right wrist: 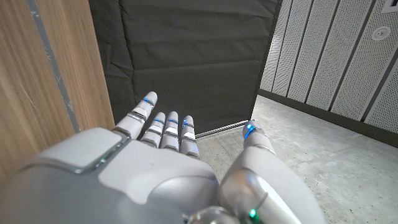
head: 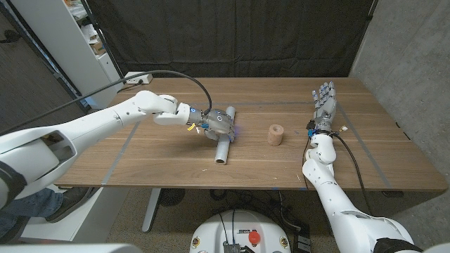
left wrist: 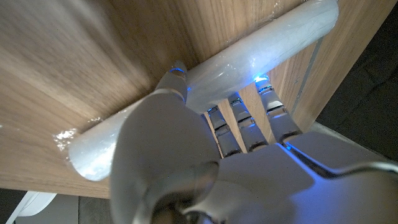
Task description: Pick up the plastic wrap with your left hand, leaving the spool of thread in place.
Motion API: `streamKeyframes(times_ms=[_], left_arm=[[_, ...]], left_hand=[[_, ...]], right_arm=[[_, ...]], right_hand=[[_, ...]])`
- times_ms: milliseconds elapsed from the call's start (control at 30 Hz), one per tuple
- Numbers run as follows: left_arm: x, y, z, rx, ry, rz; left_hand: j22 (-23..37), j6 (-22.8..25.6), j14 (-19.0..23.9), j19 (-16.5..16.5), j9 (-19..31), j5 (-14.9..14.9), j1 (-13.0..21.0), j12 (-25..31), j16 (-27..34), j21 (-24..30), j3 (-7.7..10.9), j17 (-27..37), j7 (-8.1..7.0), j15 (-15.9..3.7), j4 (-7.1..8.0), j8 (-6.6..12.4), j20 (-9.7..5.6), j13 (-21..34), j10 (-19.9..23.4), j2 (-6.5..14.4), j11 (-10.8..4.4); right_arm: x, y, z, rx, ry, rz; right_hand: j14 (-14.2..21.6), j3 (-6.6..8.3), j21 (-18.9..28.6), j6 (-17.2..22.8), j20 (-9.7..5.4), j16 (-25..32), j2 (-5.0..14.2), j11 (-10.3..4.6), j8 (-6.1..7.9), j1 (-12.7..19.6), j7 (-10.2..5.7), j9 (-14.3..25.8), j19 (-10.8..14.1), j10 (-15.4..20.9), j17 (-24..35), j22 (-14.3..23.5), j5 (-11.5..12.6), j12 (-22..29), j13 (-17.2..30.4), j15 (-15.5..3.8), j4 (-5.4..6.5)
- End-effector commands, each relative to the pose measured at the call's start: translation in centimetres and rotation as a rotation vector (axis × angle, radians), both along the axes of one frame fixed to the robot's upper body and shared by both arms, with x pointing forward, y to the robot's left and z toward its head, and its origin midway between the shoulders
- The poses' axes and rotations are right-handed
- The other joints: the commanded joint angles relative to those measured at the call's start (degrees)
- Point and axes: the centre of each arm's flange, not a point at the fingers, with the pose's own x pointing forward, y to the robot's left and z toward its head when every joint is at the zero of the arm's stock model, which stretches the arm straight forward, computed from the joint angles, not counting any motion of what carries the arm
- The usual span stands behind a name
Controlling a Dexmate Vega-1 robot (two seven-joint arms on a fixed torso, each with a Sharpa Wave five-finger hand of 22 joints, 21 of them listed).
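Translucent white plastic wrap (left wrist: 249,59), a long glossy roll on wooden table (head: 169,158).

Both arms wore smooth white shells. The left hand (head: 219,122) was grey metal with small blue lights at its fingertips (left wrist: 262,81), a black cable arching over its forearm. The right hand (head: 323,98) was silver-grey, blue-lit too, with thin wires at its wrist.

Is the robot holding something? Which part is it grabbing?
The left robot hand wraps around the plastic wrap near the roll's middle. The right robot hand holds nothing.
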Motion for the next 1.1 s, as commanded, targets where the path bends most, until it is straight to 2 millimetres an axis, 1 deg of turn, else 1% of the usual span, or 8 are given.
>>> streamKeyframes(times_ms=[33,100,167,233,333,733,1100], left_arm=[[-0.6,0.0,0.4,-0.068,-0.021,0.018],[-0.7,0.0,0.6,-0.107,-0.006,0.029],[-0.8,-0.1,0.6,-0.108,-0.041,0.021],[-0.7,-0.1,0.8,-0.128,-0.018,0.027],[-0.8,-0.2,0.7,-0.108,-0.026,0.031],[-1.2,-0.5,1.1,-0.13,-0.037,0.046],[-1.2,-0.2,1.7,-0.134,-0.064,0.052]], left_hand=[[0.04,0.75,0.45,4.68,0.07,-0.47,0.53,0.17,0.4,0.39,-0.33,0.23,-0.07,-6.28,0.0,0.25,-4.3,0.3,0.39,1.16,-0.05],[0.04,0.84,0.41,4.66,0.07,-0.59,0.59,0.16,0.46,0.37,-0.4,0.3,-0.15,-6.28,-0.02,0.27,-4.28,0.38,0.39,1.17,-0.07],[0.05,0.88,0.29,4.57,0.07,-0.72,0.63,0.17,0.47,0.32,-0.47,0.35,-0.15,-6.01,-0.02,0.27,-4.26,0.47,0.44,1.22,0.08],[0.05,0.94,0.17,4.47,0.07,-0.83,0.62,0.19,0.47,0.27,-0.56,0.39,-0.19,-6.06,0.0,0.28,-4.18,0.55,0.53,1.24,0.16],[0.05,1.02,-0.01,4.19,0.07,-1.02,0.47,0.19,0.46,0.13,-0.74,0.43,-0.27,-6.04,0.1,0.29,-4.05,0.68,0.55,1.2,0.03],[0.05,1.14,-0.09,3.77,0.06,-1.44,0.1,0.15,0.24,-0.12,-0.94,0.32,-0.26,-5.82,0.32,0.27,-3.87,1.12,0.61,1.29,0.19],[0.05,1.23,-0.19,3.26,0.06,-1.72,0.0,0.08,0.1,-0.4,-1.04,0.27,-0.33,-5.66,0.38,0.23,-3.71,1.49,0.54,1.43,0.24]], right_arm=[[0.1,0.1,-0.2,-0.007,0.007,0.011],[0.0,0.2,-0.2,-0.008,0.008,0.012],[-0.1,0.2,-0.2,-0.011,0.008,0.013],[-0.2,0.2,-0.1,-0.014,0.007,0.012],[-0.3,0.2,0.1,-0.019,0.004,0.012],[-0.3,0.1,0.2,-0.016,-0.001,0.015],[-0.3,0.3,0.4,-0.015,-0.006,0.018]], right_hand=[[0.59,-0.22,-0.29,0.35,0.33,0.51,0.19,-0.31,0.06,-0.17,0.05,0.0,0.5,0.4,0.02,0.21,0.47,-0.22,0.08,-0.12,-0.01],[0.57,-0.23,-0.29,0.35,0.33,0.5,0.2,-0.36,0.06,-0.17,0.01,0.0,0.49,0.4,0.02,0.21,0.48,-0.22,0.08,-0.11,-0.02],[0.54,-0.24,-0.29,0.35,0.33,0.49,0.2,-0.26,0.05,-0.18,0.07,0.0,0.48,0.41,0.01,0.21,0.49,-0.22,0.08,-0.11,-0.02],[0.55,-0.25,-0.29,0.34,0.31,0.49,0.2,-0.35,0.05,-0.18,0.04,0.0,0.49,0.38,0.01,0.21,0.5,-0.24,0.07,-0.09,-0.03],[0.55,-0.26,-0.29,0.35,0.32,0.48,0.19,-0.31,0.05,-0.18,0.06,0.0,0.48,0.38,0.0,0.22,0.52,-0.24,0.07,-0.04,-0.04],[0.55,-0.28,-0.28,0.4,0.32,0.48,0.23,-0.29,0.06,-0.19,0.04,0.0,0.5,0.41,-0.03,0.22,0.58,-0.23,0.05,-0.08,-0.06],[0.56,-0.31,-0.27,0.39,0.31,0.48,0.27,-0.33,0.04,-0.22,0.08,0.0,0.51,0.46,-0.05,0.22,0.62,-0.22,0.03,-0.06,-0.07]])
